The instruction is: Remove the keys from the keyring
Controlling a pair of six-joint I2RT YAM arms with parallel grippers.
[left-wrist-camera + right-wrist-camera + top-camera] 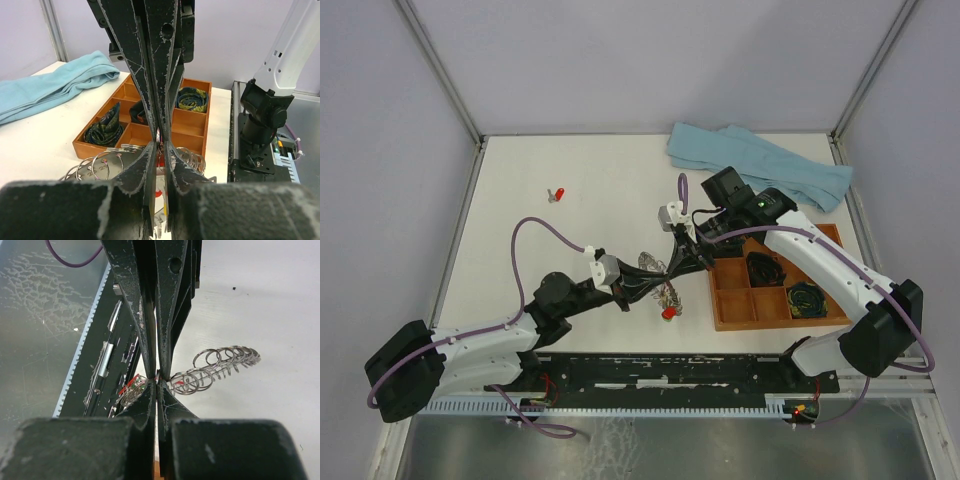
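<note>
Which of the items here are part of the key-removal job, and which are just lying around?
Part of the job:
keyring
red key at its near edge
loose red key, lying apart on the table

Just lying about:
blue cloth
wooden tray
dark coiled bundles in the tray

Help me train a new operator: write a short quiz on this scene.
1. True or false: every compartment of the wooden tray is empty.
2. Where does the loose red key lie? A: in a tray compartment. B: on the bare table, left of the blue cloth. C: on the cloth.
3. Fill in: the fingertips of the left gripper and the right gripper meet at the ___.
Key: 1 false, dark coiled bundles sit in some; 2 B; 3 keyring.
</note>
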